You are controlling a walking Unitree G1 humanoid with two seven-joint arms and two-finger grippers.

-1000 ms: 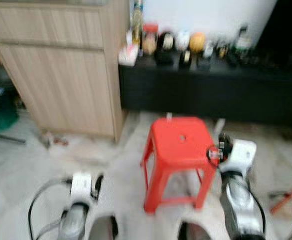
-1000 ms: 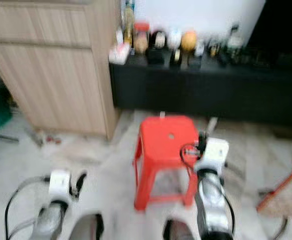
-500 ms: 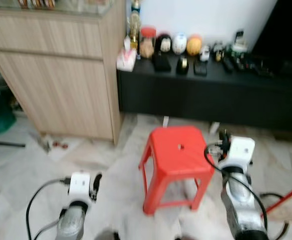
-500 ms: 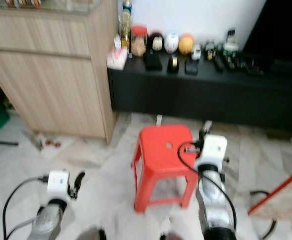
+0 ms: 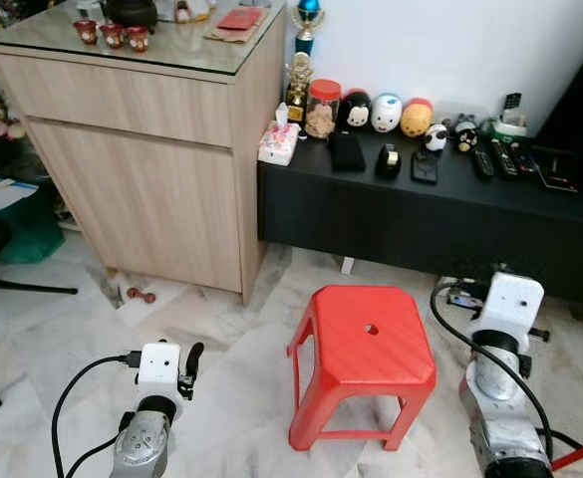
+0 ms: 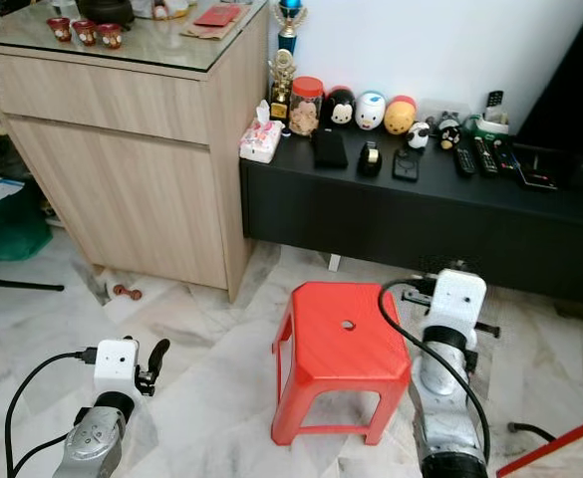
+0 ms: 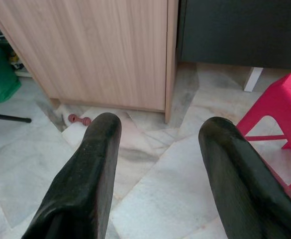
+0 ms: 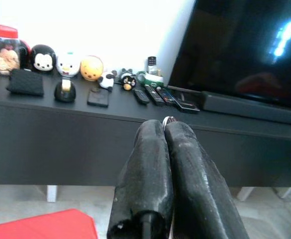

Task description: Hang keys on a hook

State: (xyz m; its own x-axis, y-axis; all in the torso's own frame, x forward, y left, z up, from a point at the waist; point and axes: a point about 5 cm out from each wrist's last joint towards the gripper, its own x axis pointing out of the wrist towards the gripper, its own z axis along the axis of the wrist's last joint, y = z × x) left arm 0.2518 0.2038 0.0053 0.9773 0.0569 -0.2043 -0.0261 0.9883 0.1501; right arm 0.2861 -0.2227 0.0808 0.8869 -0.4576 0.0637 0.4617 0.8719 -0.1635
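Note:
My right gripper [image 8: 165,124] is shut, held low in front of the black TV bench [image 5: 421,214]. A small red-and-white bit [image 8: 168,120], apparently the keys, pokes out between its tips; the rest is hidden by the fingers. Its silver arm [image 5: 498,398] rises at the right of the red stool [image 5: 366,349]. My left gripper [image 7: 160,129] is open with nothing between its fingers [image 5: 193,357]. It hangs low over the marble floor, facing the wooden cabinet [image 5: 142,149].
The stool stands on the floor between my arms. Round figurines [image 5: 389,112], a jar [image 5: 322,108] and remotes [image 5: 495,161] line the bench top. A dark TV [image 8: 244,50] stands at the bench's right end. A green bag [image 5: 17,234] lies left of the cabinet.
The whole picture has shifted and sharpened: the camera moved, so the cabinet top and bench show more fully. The left arm keeps its pose, the right arm has moved to the right, and both grippers look unchanged.

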